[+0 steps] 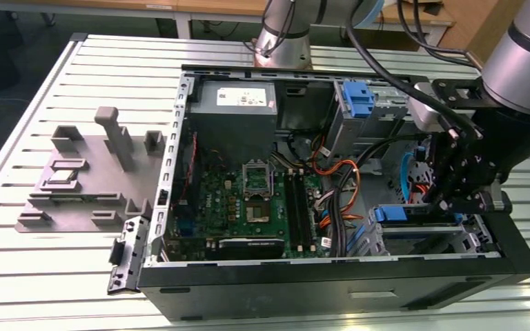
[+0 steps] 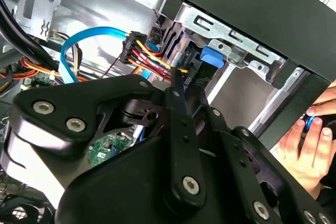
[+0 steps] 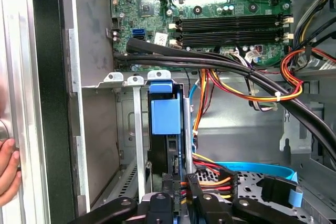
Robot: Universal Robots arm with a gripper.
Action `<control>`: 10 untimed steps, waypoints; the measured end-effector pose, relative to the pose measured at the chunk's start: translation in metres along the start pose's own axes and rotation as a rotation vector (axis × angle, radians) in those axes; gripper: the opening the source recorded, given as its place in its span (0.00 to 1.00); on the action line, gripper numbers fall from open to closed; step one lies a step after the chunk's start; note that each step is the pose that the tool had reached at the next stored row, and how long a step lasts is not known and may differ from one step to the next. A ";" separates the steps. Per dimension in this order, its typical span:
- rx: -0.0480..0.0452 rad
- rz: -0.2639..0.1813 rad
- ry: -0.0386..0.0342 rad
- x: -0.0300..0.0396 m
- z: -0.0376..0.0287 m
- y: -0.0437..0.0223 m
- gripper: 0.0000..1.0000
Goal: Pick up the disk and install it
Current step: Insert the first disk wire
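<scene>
quick status: pc case (image 1: 339, 283) lies open on the slatted desk (image 1: 25, 262), arm is down inside it at the near corner on the exterior view's right. the gripper (image 1: 458, 200) sits right over the drive bay (image 3: 118, 80) there.

the disk (image 3: 165, 116) is in that bay, standing on edge between the metal rails, blue carrier tab at its far end. in the exterior view it's the blue-framed slab (image 1: 403, 215) just beside the gripper, on the side toward the motherboard (image 1: 246, 200).

key relation imo: in the first wrist view the disk's long axis runs straight away from the gripper (image 3: 178, 187), dead in line w/ the slot, no obvious skew. so the disk lies directly ahead of the fingers, not off to a side.

fingers look nearly drawn together, not yet clamped on the disk's near edge. the second wrist view has them narrowed to a thin tip (image 2: 176, 90). contact itself is partly hidden by the sata/power cables (image 2: 144, 56), so that's a judgement.

fwiw a person's hand (image 2: 310, 140) is out beyond the case wall, well apart from the fingers.
</scene>
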State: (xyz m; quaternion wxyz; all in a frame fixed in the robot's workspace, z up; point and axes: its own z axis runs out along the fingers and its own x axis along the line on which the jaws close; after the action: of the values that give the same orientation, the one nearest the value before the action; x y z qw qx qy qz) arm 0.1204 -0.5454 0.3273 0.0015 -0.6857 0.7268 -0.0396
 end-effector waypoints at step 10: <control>-0.0016 0.000 -0.0072 0.0003 -0.0063 -0.0004 0.25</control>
State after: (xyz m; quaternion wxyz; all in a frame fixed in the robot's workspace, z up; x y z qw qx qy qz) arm 0.1204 -0.5453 0.3336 0.0036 -0.6858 0.7269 -0.0365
